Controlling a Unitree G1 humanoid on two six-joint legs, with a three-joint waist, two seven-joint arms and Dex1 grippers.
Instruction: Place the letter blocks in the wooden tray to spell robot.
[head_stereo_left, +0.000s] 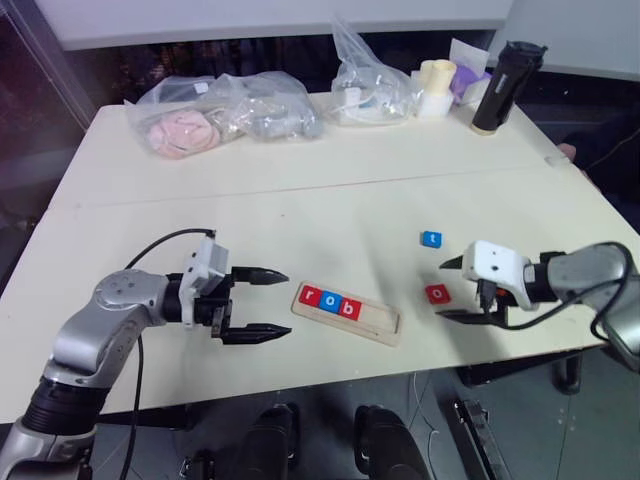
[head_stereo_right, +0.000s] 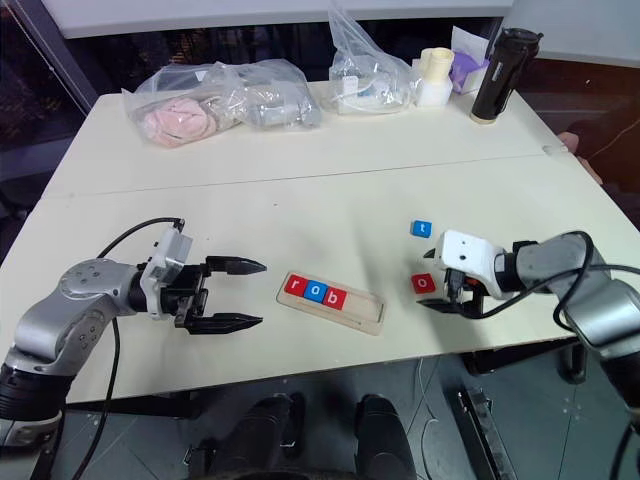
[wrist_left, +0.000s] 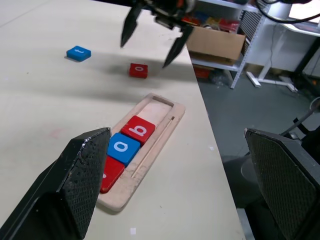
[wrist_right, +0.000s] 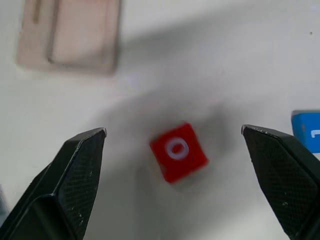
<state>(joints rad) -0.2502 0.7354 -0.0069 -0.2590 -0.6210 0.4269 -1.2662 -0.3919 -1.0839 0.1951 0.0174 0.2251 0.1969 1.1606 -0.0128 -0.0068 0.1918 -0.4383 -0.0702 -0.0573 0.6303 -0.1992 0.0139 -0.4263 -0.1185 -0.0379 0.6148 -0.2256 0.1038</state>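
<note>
Cream table | my right gripper wide open, empty, over red o block | light, rigid, slick; I'd pinch opposite side faces

The blue t block is cut off at the right wrist view's edge

Red r, blue o, red b in pale wooden tray; black pincers.
</note>
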